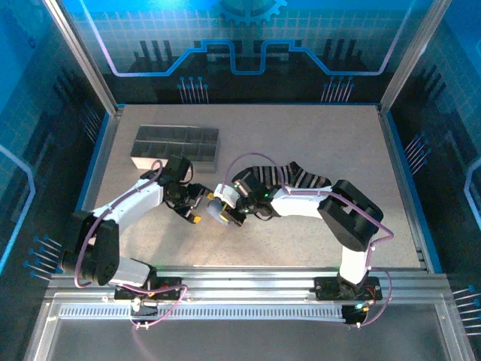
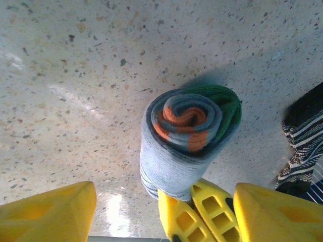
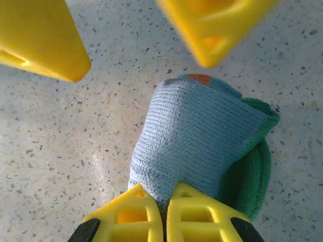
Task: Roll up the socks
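The grey-blue sock (image 2: 176, 151) is wound into a tight roll held up off the table, its orange cuff spiralled inside and its green toe on the outer side. My right gripper (image 3: 164, 199) is shut on the roll's outer grey-blue layer (image 3: 197, 131). My left gripper (image 2: 164, 194) stands open, its yellow fingers (image 2: 50, 212) wide on either side of the roll and not touching it. From above, the roll (image 1: 220, 212) lies between the left gripper (image 1: 195, 210) and the right gripper (image 1: 231, 204). The black sock with white stripes (image 1: 294, 177) lies flat behind the right arm, its edge (image 2: 303, 136) showing at the right.
A grey compartmented tray (image 1: 175, 145) stands at the back left of the speckled table (image 1: 331, 135). The right arm's forearm reaches across the black sock. Blue enclosure walls stand round the table's sides and back.
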Available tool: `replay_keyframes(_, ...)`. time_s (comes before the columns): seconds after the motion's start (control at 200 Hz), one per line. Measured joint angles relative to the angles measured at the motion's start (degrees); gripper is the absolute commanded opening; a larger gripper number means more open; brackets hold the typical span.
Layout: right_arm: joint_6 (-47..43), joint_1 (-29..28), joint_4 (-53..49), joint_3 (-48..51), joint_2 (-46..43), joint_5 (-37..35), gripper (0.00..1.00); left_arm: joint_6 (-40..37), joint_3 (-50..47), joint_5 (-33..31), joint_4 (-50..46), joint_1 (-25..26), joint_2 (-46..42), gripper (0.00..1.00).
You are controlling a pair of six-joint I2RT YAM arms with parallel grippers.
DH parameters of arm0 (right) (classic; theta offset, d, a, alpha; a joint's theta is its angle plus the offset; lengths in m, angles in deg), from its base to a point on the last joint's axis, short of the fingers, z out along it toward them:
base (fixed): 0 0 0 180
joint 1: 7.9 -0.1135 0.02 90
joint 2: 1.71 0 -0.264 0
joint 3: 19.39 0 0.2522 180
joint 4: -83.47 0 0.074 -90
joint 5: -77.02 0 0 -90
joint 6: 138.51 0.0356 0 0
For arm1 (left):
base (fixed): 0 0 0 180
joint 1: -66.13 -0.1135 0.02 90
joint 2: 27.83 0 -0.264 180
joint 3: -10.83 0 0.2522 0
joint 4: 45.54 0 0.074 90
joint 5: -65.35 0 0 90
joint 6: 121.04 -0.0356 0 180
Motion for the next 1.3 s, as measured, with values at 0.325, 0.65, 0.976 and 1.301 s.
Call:
replay_keyframes(0.325,7.8,8.4,0.0,-2.3,5.2,18.7,0.0,-0.1,0.0,0.4,6.1,5.0,5.4,0.72)
replay_keyframes(0.65,12.1,10.7,-2.0,-4.7,8.1,25.0,0.0,-2.2,5.2,-1.5,6.9,7.8,14.9,0.56)
replay_keyframes(0.976,13.7,10.9,-4.5,-5.4,8.0,25.7,0.14,-4.8,6.1,-2.0,6.8,8.2,17.1,0.04)
replay_keyframes(1.301,24.5,10.7,-6.6,1.5,-3.1,12.4,0.64,-4.8,0.6,-0.6,8.3,7.9,12.6,0.0)
